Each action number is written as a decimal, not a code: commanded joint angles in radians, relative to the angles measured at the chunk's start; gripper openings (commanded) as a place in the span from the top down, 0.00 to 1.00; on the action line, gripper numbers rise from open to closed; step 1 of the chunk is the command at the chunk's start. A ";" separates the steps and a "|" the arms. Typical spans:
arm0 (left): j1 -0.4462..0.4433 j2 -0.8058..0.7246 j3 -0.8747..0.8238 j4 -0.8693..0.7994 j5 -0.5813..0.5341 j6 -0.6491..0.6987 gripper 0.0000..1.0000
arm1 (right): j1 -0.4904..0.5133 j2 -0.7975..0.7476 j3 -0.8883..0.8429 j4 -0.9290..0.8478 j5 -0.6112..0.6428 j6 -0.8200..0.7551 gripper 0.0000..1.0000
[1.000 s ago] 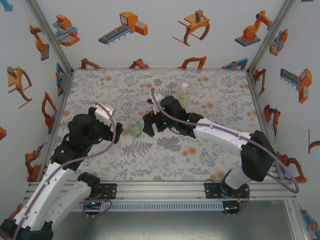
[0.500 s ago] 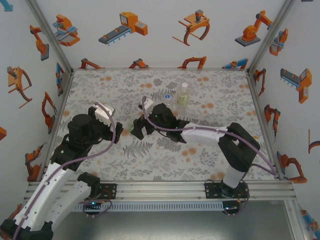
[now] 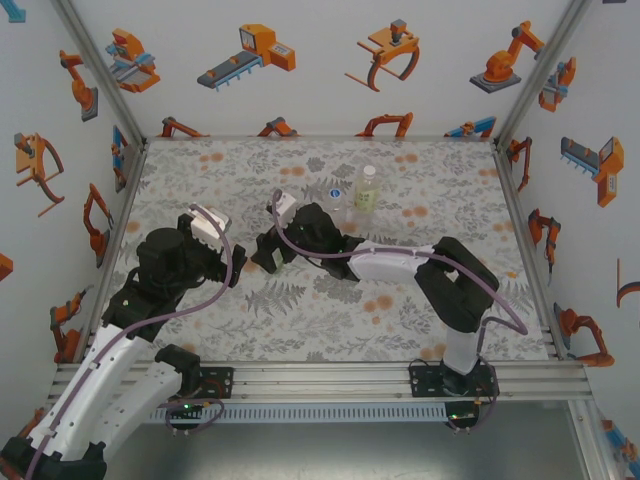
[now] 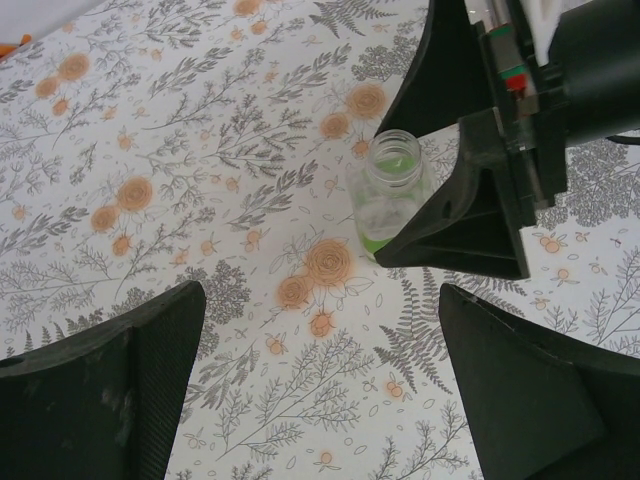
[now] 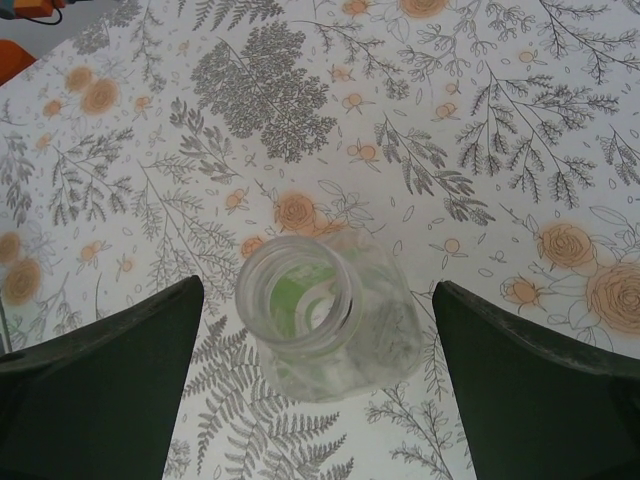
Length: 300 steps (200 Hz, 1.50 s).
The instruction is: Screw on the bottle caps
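Observation:
A green-tinted bottle [image 5: 322, 318] stands upright with no cap, its mouth open. My right gripper [image 5: 320, 385] is open around it, one finger [image 5: 100, 390] on each side with gaps to the bottle. The left wrist view shows this bottle [image 4: 390, 188] between the right gripper's black fingers [image 4: 468, 232]. My left gripper [image 4: 320, 400] is open and holds nothing, a short way from the bottle. From above, the right gripper [image 3: 268, 256] covers the green bottle and the left gripper [image 3: 232, 268] sits just left of it. Loose bottle caps are out of view.
A pale yellow bottle [image 3: 367, 190] with a white top and a colourless bottle [image 3: 337, 200] stand behind the right arm. The flowered mat [image 3: 300, 310] lies bare in front. Printed walls close the left, back and right sides.
My right arm has swung left and come over the green bottle, its jaws a little wider. The left arm has not moved.

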 commanded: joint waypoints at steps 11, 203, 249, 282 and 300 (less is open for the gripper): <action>0.005 -0.005 -0.009 0.021 0.006 -0.004 0.09 | 0.007 0.055 0.065 0.052 0.006 -0.019 0.17; 0.004 0.011 -0.032 0.071 0.266 0.028 0.09 | 0.007 -0.181 -0.065 -0.022 -0.031 -0.066 0.69; 0.003 0.015 -0.040 0.107 0.483 0.038 0.11 | 0.007 -0.359 -0.115 -0.133 -0.063 -0.104 0.74; -0.004 -0.009 -0.068 0.157 0.603 0.046 0.11 | 0.008 -0.453 -0.110 -0.210 -0.111 -0.116 0.77; -0.011 -0.023 -0.077 0.173 0.648 0.051 0.10 | 0.010 -0.491 -0.110 -0.231 -0.144 -0.118 0.78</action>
